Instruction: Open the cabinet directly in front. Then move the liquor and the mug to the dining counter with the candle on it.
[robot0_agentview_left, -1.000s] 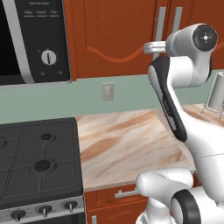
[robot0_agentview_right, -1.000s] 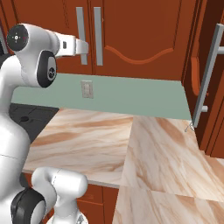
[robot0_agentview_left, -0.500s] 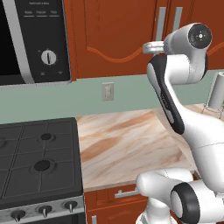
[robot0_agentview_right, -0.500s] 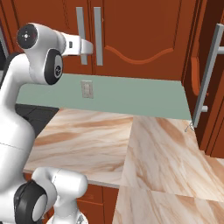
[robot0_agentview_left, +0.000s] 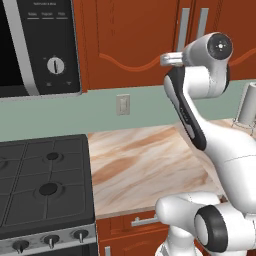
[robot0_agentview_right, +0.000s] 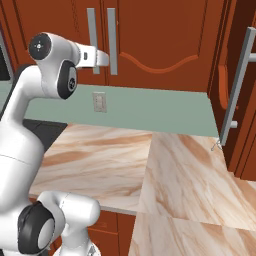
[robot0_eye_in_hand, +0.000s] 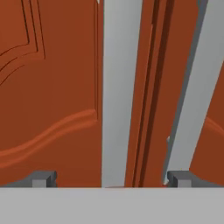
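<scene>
The cabinet (robot0_agentview_right: 150, 45) is reddish-brown wood with arched doors, both shut. Two long silver bar handles (robot0_agentview_right: 113, 40) run down its middle seam. My gripper (robot0_agentview_right: 102, 57) reaches up to these handles and also shows just left of them in the left base view (robot0_agentview_left: 169, 59). In the hand view the gripper (robot0_eye_in_hand: 111, 178) is open, and the left handle (robot0_eye_in_hand: 120, 87) stands between its fingertips (robot0_eye_in_hand: 43, 178) without touching them. The right handle (robot0_eye_in_hand: 192, 87) lies just outside the other fingertip. The liquor and the mug are hidden. The dining counter and the candle are out of view.
A marble worktop (robot0_agentview_left: 145, 170) lies below, beside a black stove (robot0_agentview_left: 40, 185). A microwave (robot0_agentview_left: 40, 45) hangs upper left. A wall outlet (robot0_agentview_left: 123, 104) sits on the green backsplash. A tall cabinet with a long handle (robot0_agentview_right: 235, 90) stands at right. A grey object (robot0_agentview_left: 247, 105) stands on the worktop's right.
The hand has edged a little closer to the cabinet handles and the arm has shifted slightly. The jaws stay open and the doors stay shut.
</scene>
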